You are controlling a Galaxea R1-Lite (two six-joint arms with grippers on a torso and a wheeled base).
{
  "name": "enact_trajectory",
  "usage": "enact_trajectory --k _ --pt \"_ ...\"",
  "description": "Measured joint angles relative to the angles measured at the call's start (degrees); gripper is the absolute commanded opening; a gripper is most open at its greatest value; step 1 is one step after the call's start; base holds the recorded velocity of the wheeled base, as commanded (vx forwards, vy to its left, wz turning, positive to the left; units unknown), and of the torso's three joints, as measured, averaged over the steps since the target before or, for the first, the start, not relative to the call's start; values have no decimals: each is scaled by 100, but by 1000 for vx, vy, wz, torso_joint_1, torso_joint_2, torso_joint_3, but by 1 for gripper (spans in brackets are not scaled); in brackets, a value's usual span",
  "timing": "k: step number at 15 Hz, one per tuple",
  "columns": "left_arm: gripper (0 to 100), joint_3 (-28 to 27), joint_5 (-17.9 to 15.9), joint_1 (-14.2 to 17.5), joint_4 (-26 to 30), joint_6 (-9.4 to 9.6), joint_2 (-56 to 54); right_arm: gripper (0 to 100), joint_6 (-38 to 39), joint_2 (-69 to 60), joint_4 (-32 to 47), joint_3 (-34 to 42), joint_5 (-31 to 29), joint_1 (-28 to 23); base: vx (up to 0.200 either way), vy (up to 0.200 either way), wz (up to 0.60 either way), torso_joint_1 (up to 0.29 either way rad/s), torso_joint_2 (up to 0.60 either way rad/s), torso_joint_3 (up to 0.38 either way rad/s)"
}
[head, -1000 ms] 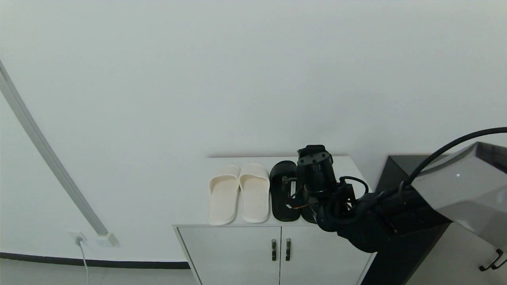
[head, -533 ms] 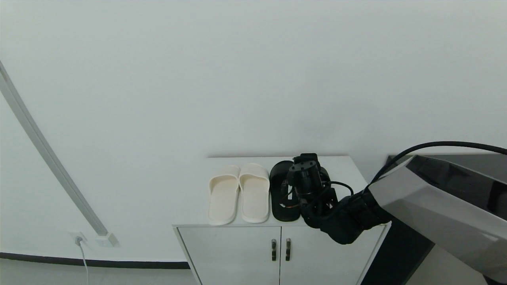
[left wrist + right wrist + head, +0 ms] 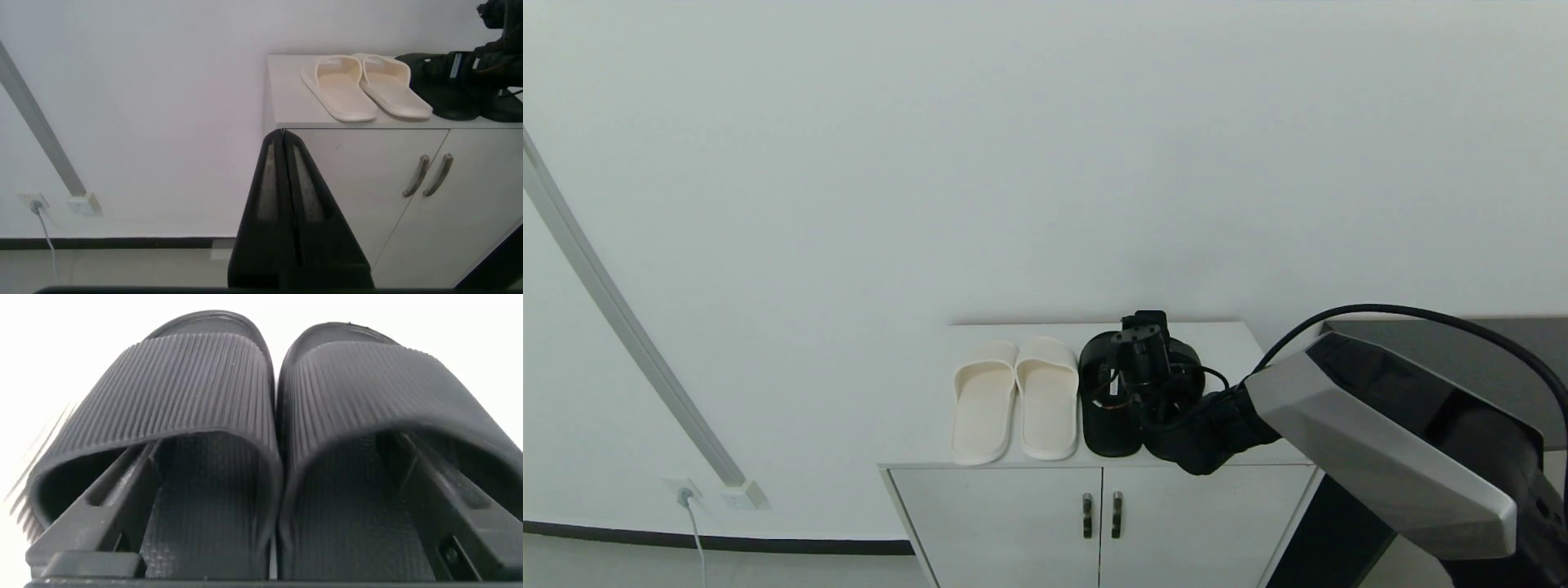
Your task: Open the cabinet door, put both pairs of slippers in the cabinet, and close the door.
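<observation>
Two black slippers (image 3: 1104,408) lie side by side on the white cabinet's top (image 3: 1241,343), right of a cream pair (image 3: 1015,400). My right gripper (image 3: 1125,382) rests low over the black pair. In the right wrist view this gripper (image 3: 274,453) is open, one finger (image 3: 98,518) under the strap of one black slipper (image 3: 176,400) and the other finger (image 3: 437,510) under the strap of its mate (image 3: 384,384). My left gripper (image 3: 283,137) hangs shut and holds nothing, in front of the cabinet and to its left. Both cabinet doors (image 3: 1013,523) are closed.
Two dark door handles (image 3: 1101,514) sit at the middle seam of the cabinet front (image 3: 359,180). A dark unit (image 3: 1347,523) stands just right of the cabinet. A wall outlet with a cable (image 3: 686,495) is low on the left wall.
My right arm has pushed forward and to the left, lowering the gripper onto the black slippers. The slippers and the cabinet doors have not moved.
</observation>
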Motion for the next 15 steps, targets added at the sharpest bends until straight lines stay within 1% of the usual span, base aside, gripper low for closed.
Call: enact_trajectory --k 5,10,12,15 --pt "0 0 -2 -2 0 0 0 0 0 83 -2 -63 -49 -15 0 0 0 0 0 0" --pt "0 0 0 0 0 0 0 0 -17 28 -35 61 -196 -5 0 0 0 0 0 0" --pt "0 0 -2 0 0 -2 0 0 -85 -232 -44 330 -158 11 0 0 0 0 0 0" --pt "0 0 -2 2 0 -7 0 0 -318 -995 -238 1207 169 171 0 0 0 0 0 0"
